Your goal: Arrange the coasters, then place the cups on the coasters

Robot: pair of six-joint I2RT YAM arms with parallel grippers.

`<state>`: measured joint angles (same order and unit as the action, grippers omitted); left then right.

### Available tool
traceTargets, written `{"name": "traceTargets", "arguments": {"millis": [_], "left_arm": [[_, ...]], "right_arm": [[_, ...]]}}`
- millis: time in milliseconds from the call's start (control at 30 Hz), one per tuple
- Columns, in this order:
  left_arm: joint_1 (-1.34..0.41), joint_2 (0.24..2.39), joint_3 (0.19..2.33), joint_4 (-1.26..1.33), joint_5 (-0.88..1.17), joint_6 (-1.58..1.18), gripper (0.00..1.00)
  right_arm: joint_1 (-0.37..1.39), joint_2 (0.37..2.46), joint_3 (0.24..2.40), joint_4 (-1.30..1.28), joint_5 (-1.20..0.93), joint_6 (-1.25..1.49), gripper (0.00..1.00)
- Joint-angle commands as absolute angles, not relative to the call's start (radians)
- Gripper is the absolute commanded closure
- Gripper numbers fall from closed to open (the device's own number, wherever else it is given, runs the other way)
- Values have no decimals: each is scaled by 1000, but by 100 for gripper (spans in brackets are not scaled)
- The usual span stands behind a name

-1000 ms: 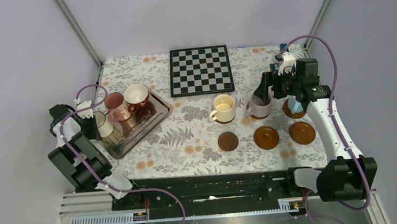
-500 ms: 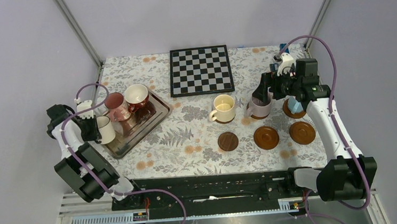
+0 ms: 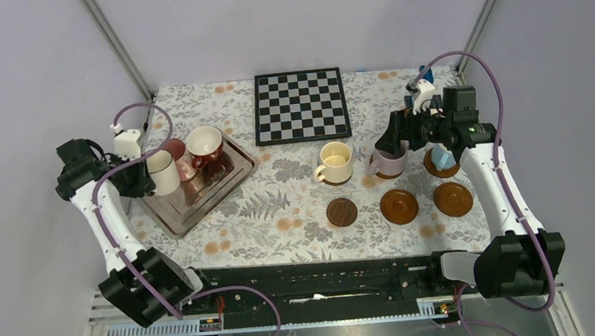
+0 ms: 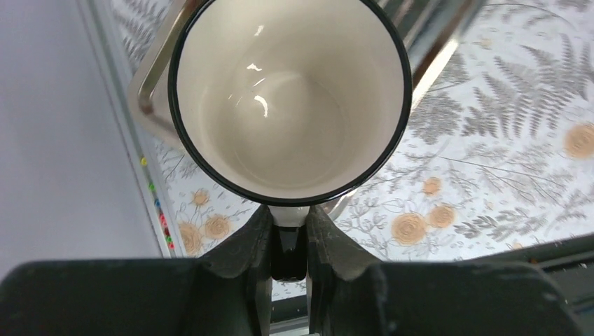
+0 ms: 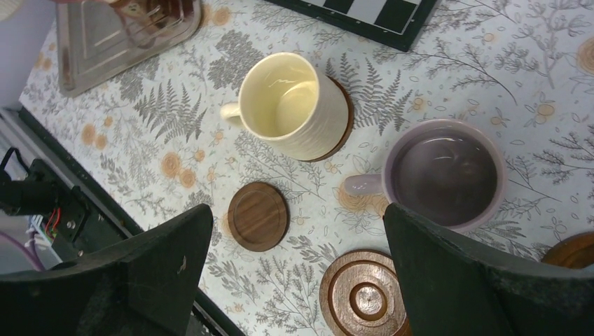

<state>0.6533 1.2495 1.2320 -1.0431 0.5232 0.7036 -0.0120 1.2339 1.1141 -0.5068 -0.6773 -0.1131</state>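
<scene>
My left gripper (image 4: 288, 224) is shut on the handle of the white cup with a dark rim (image 4: 291, 98), holding it upright in the air over the tray (image 3: 193, 208). A dark red cup (image 3: 206, 143) and a pink cup (image 3: 174, 151) stand on that tray. My right gripper (image 5: 295, 217) hangs open above the lilac cup (image 5: 445, 175), touching nothing. The cream-yellow cup (image 5: 294, 105) sits on a coaster. The light blue cup (image 3: 440, 158) sits on another, half hidden by the right arm. Three bare coasters lie in a front row: a small dark one (image 5: 258, 216), a middle one (image 5: 364, 294) and a right one (image 3: 452, 199).
A chessboard (image 3: 301, 105) lies at the back centre of the floral tablecloth. The metal tray sits askew at the left, near the left arm. Cage posts rise at both back corners.
The left arm has lifted the white cup off the tray's left side and swung it up and slightly back. The right gripper has barely moved.
</scene>
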Motion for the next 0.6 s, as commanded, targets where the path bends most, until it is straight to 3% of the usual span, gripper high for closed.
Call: {"name": "traceTargets", "arguments": {"millis": [0,333,567], "left_arm": [[542,1166,1344,-1134,700,788,100],[112,1115,1388,-1102,792,712,100],[-303,1126,1380,-946,711,659,100]], "right_arm": [[21,1238,1185,-577,-779,-197,0],[121,1229,1273,-751,-846,-424,1],[349,1204,1283,-745,-852,-501,0]]}}
